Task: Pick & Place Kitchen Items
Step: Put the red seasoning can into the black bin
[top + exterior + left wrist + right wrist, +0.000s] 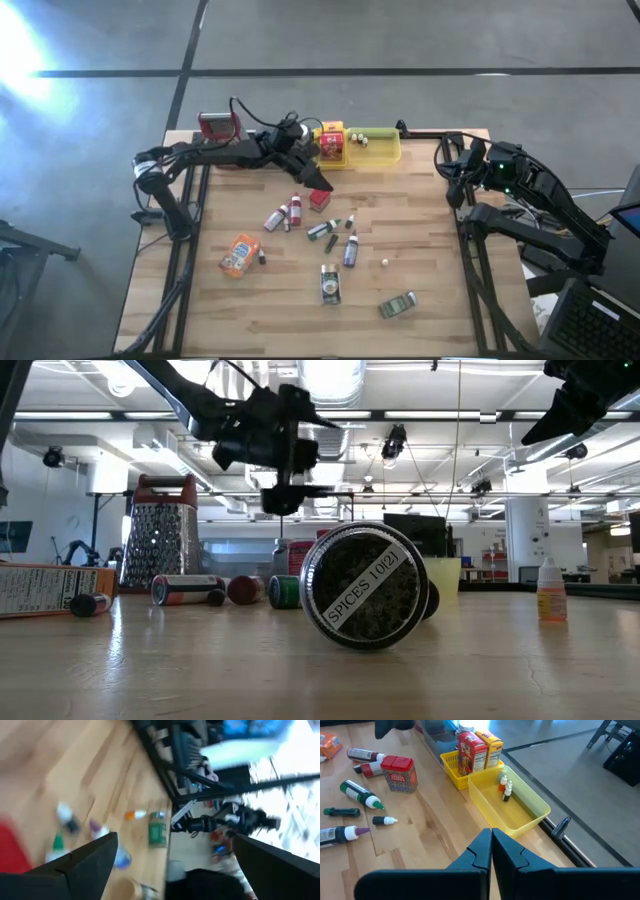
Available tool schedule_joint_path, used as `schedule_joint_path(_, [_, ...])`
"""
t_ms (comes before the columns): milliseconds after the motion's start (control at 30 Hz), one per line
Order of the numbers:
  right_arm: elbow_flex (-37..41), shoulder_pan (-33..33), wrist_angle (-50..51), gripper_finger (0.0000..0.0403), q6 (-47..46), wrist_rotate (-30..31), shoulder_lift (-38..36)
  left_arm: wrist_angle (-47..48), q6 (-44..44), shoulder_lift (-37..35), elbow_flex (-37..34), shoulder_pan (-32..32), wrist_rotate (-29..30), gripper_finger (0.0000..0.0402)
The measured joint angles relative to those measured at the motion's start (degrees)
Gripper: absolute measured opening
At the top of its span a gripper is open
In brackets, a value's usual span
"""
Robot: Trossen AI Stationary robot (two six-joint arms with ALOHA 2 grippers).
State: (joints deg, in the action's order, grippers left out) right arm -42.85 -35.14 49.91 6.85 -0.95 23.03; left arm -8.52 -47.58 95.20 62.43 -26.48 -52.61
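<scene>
Kitchen items lie loose in the middle of the table: an orange packet [239, 254], a red tin [320, 198], red-capped bottles [280, 215], small dropper bottles [351, 248], a dark jar [330, 284] and a green tin [398, 305]. My left gripper [319, 181] hangs in the air just beyond the red tin, open and holding nothing; its wrist view [175, 840] shows its fingers wide apart. My right gripper [450, 165] waits at the table's right edge, shut [491, 845]. A yellow basket [378, 152] at the far edge holds red and yellow boxes [332, 143], and a pale yellow tray beside it holds tiny bottles [505, 787].
A red-topped metal grater [218, 125] stands at the far left corner, behind my left arm. In the low view a round spice jar [365, 587] lies on its side close to the near edge. Bare wood shows on the table's near left and right sides.
</scene>
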Motion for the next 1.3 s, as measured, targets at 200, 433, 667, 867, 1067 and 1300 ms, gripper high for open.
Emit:
schedule_joint_path(200, [0.0,-0.02,-0.02,0.0008,0.0,0.0,0.0,-8.54,14.68,0.0,0.96,1.98,1.63,0.0399])
schedule_joint_path(433, [0.0,0.0,0.0,0.0008,0.0,0.02,0.0,-8.27,23.82,0.0,3.77,4.09,12.43,0.0399])
schedule_joint_path(667, [0.0,-0.02,-0.02,0.0008,0.0,0.0,0.0,11.65,34.21,0.0,12.41,4.32,20.65,0.0399])
schedule_joint_path(867, [0.0,-0.02,-0.01,0.0008,0.0,-0.01,0.0,37.6,40.2,-0.03,24.96,5.49,36.15,0.0399])
schedule_joint_path(1067, [0.0,-0.02,0.0,0.0008,0.0,0.02,0.0,54.38,40.29,-0.11,32.01,7.42,55.16,0.0399])
schedule_joint_path(1300, [0.0,-0.02,0.0,0.0008,0.0,-0.01,0.0,61.82,29.88,-0.11,30.9,8.43,61.9,0.0399])
